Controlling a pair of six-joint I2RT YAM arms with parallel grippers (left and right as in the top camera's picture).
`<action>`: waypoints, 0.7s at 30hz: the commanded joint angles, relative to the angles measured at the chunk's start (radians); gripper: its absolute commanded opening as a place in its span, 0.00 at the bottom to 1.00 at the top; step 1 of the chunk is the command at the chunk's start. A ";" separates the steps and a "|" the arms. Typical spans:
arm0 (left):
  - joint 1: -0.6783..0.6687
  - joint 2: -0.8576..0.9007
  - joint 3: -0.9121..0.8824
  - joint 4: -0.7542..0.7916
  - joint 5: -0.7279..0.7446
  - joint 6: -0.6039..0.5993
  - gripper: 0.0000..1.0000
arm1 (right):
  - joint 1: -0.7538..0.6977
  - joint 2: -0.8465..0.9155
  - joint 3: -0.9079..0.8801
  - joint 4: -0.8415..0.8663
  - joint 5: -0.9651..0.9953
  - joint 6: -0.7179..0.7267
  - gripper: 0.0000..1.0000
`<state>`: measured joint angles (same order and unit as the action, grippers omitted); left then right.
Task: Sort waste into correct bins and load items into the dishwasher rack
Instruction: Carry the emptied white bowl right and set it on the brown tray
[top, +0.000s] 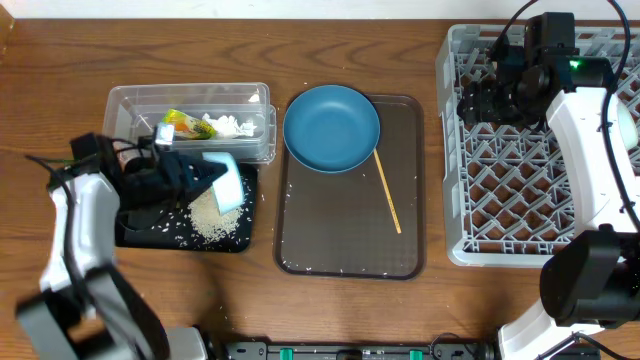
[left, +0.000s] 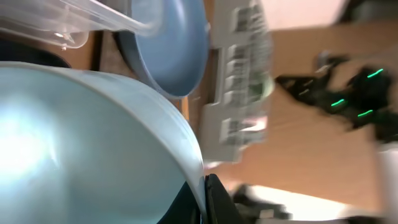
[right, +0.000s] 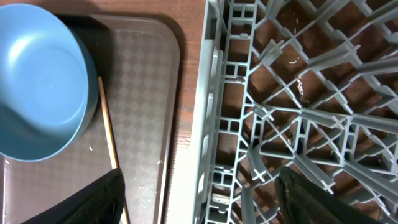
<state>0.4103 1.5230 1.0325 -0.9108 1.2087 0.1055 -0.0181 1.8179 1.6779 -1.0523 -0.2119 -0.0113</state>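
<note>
My left fingers (top: 193, 172) are clamped on the mint bowl (top: 228, 186). It hangs steeply tipped over the black tray (top: 135, 232) at the nine o'clock side of the bench (top: 60, 60). A heap of rice (top: 207, 226) lies on the tray right under the bowl, with loose grains scattered toward the tray's nine o'clock. On the left wrist camera the bowl's pale wall fills the lower left of the view, and I can make out both dark fingertips at its edge.

Just at the black tray's twelve o'clock edge is the clear tub (top: 125, 100). Inside it lie the wrapper (top: 180, 123) and, at the wrapper's three o'clock, the tissue (top: 228, 126).

The brown tray (top: 340, 230) sits in the middle of the bench. The blue plate (top: 331, 127) rests right way up on its eleven o'clock corner, overhanging the rim a little. The stick (top: 388, 192) lies flat on the tray, running from the plate's four o'clock edge toward five o'clock. A few grains dot the tray near its six o'clock rim.

The rack (top: 500, 200) takes up the three o'clock side of the bench. My right fingers (right: 99, 199) are spread apart with nothing between them, hovering above the rack's nine o'clock wall near its eleven o'clock corner. The right wrist camera looks down past them at the lattice, the brown tray, the stick and the plate.
</note>
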 joint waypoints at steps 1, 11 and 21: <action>-0.071 -0.134 0.017 0.021 -0.261 -0.058 0.06 | 0.006 0.005 -0.005 0.002 -0.001 -0.012 0.77; -0.453 -0.249 0.017 0.168 -0.608 -0.174 0.06 | 0.006 0.005 -0.005 -0.001 -0.002 -0.012 0.77; -0.807 -0.063 0.017 0.278 -0.687 -0.240 0.06 | 0.006 0.005 -0.005 -0.004 -0.002 -0.012 0.78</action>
<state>-0.3370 1.4128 1.0332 -0.6456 0.5602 -0.0925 -0.0181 1.8179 1.6779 -1.0550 -0.2123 -0.0113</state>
